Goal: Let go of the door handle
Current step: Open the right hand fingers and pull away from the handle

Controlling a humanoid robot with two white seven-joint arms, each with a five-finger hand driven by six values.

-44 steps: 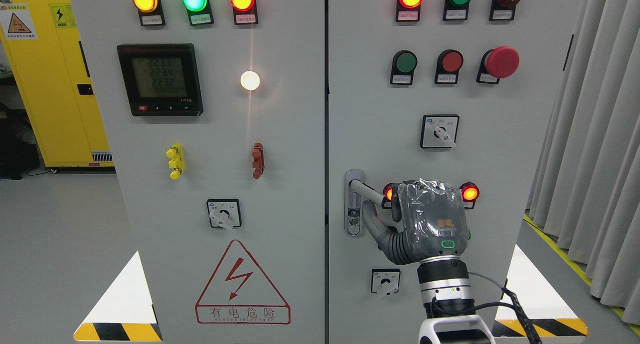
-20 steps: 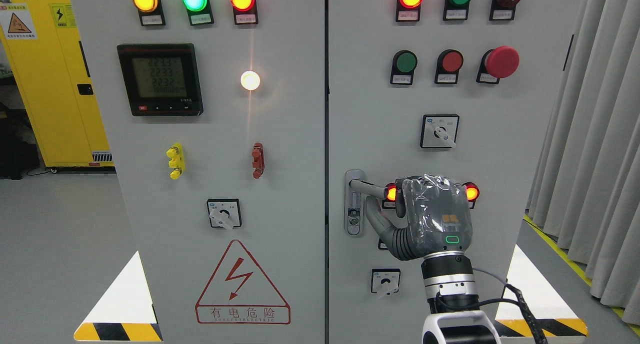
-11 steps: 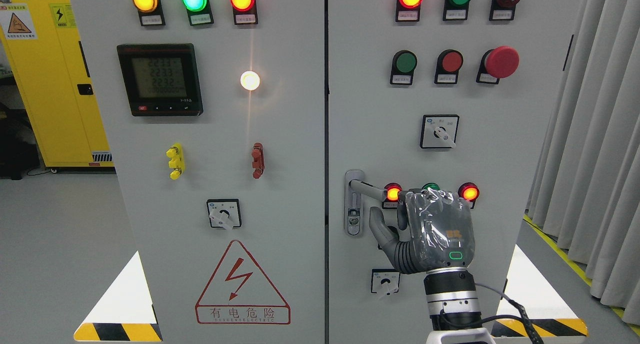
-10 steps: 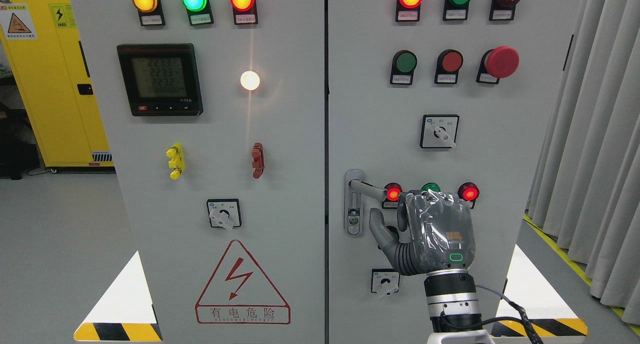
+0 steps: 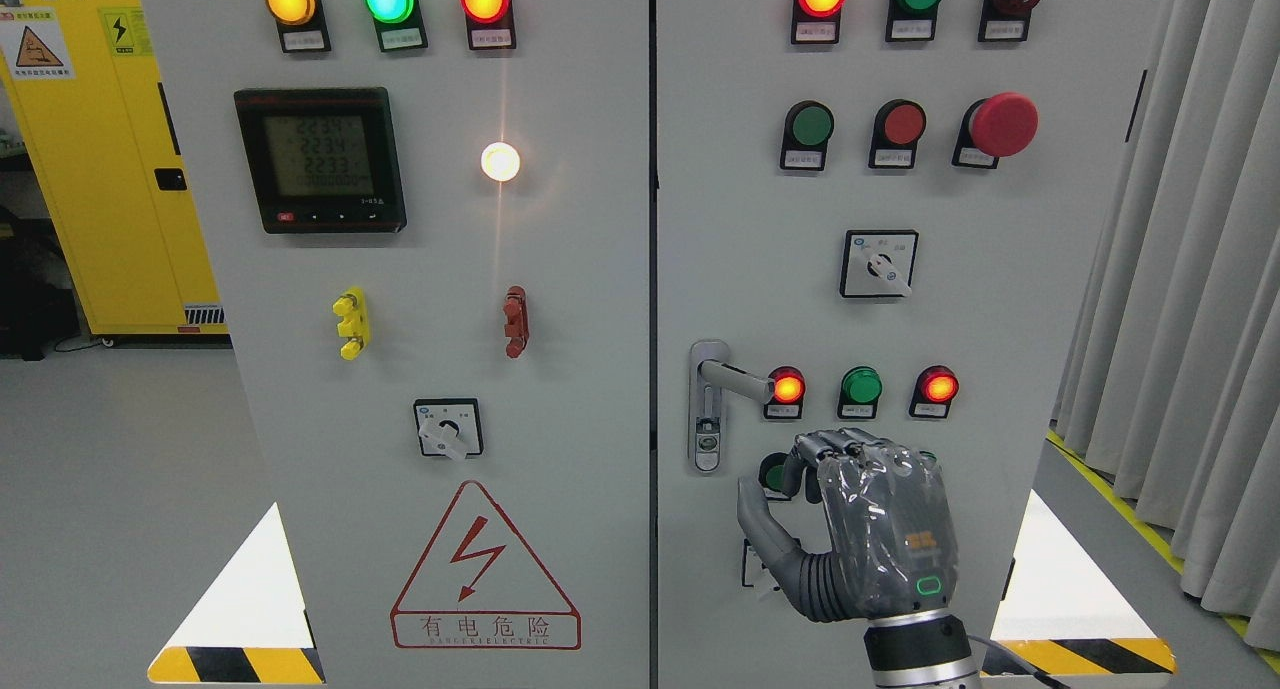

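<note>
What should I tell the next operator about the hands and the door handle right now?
Right hand: below the door handle, clear of it, fingers loosely curled, holding nothing.
Left hand: out of view.
Door handle: on the right cabinet door, sticking out to the right from its plate, untouched.
Done: the handle is released.
Left: probably just draw the right arm back from the panel.
</note>
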